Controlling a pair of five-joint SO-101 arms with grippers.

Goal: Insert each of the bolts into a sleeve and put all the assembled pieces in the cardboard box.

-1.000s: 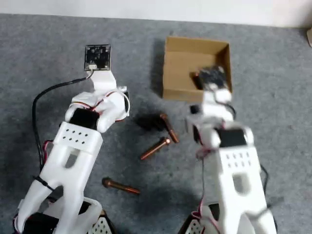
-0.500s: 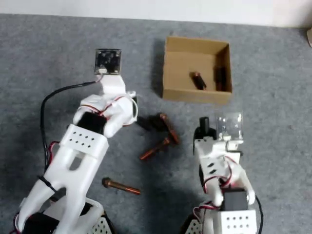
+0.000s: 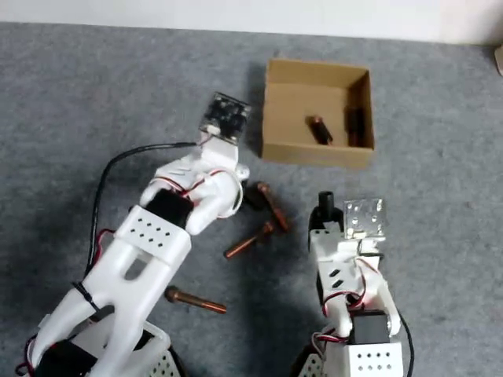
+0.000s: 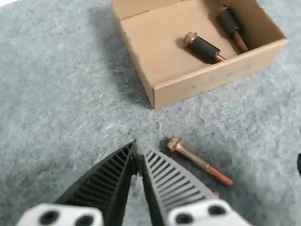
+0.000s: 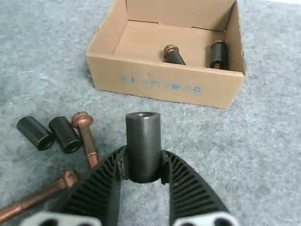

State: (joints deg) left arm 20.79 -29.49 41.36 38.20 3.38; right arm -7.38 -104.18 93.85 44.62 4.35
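Near edge of counter (image 3: 456, 236): one loose bolt (image 3: 195, 300) lying flat, apart from the rest.
Right end effector (image 5: 143, 160): drawn back from over the box; now pinching a bare sleeve (image 5: 143, 141) upright, bore open.
Mid-counter: two bolts (image 3: 251, 239) and two empty sleeves (image 5: 35, 133), close together.
Left end effector (image 4: 138, 149): pressed together, has swung toward that cluster.
Cardboard box (image 3: 314, 151): two assembled pieces (image 3: 320, 129) inside.
Reading: a third assembly is likely next, and the held sleeve needs a bolt.

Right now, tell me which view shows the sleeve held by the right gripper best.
Right wrist view: the sleeve stands upright between the fingers, open end visible. The high view shows it small, from above.
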